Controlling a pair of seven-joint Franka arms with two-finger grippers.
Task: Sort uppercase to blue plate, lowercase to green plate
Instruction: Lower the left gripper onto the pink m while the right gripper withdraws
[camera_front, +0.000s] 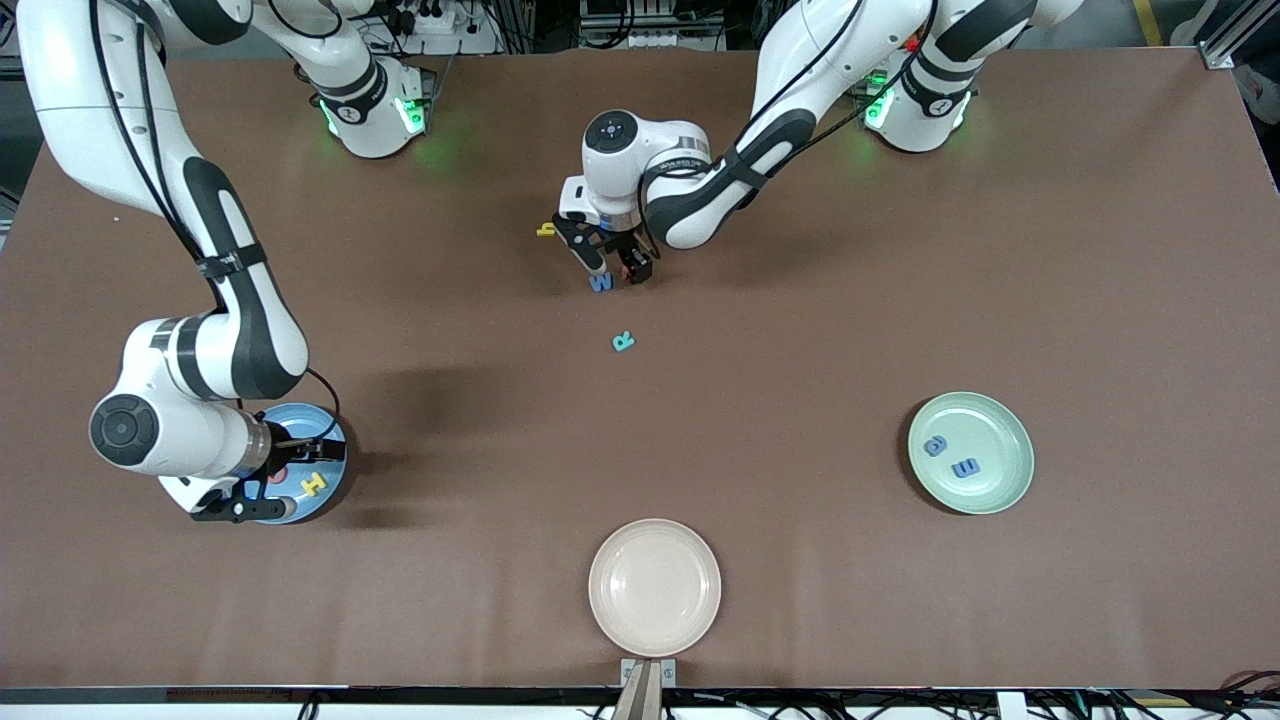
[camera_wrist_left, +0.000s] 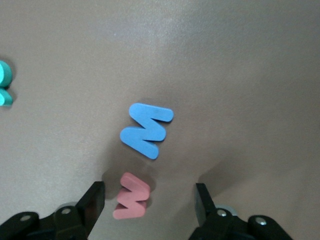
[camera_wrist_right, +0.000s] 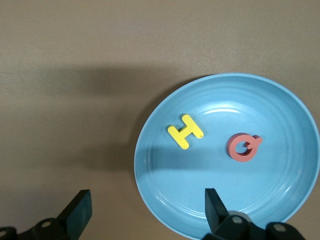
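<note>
The left pincer (camera_front: 612, 268) is low over the middle of the brown desk (camera_front: 800, 300), its fingers (camera_wrist_left: 93, 202) spread on either side of a small red foam w (camera_wrist_left: 131, 196) without touching it. Just ahead of the fingertips lies the larger blue foam W (camera_wrist_left: 147, 129), flat on the desk and near the red letter but apart from it. A teal R (camera_front: 623, 341) rests nearer to the front camera than the blue W, well clear of the pincer. A small yellow h (camera_front: 546, 229) lies beside the left pincer, toward the right arm's end of the desk.

The right pincer (camera_wrist_right: 145, 210) hangs over the blue plate (camera_wrist_right: 165, 200) with its fingers wide apart and nothing between them. In that plate lie a yellow H (camera_wrist_right: 185, 131) and a red Q (camera_wrist_right: 243, 147), side by side and apart.

The green plate (camera_front: 1010, 490) sits toward the left arm's end of the desk, well apart from both pincers, holding a round blue a or e (camera_front: 935, 446) and a blue m (camera_front: 965, 467). A beige plate (camera_front: 655, 587) stands at the desk edge nearest the front camera.
</note>
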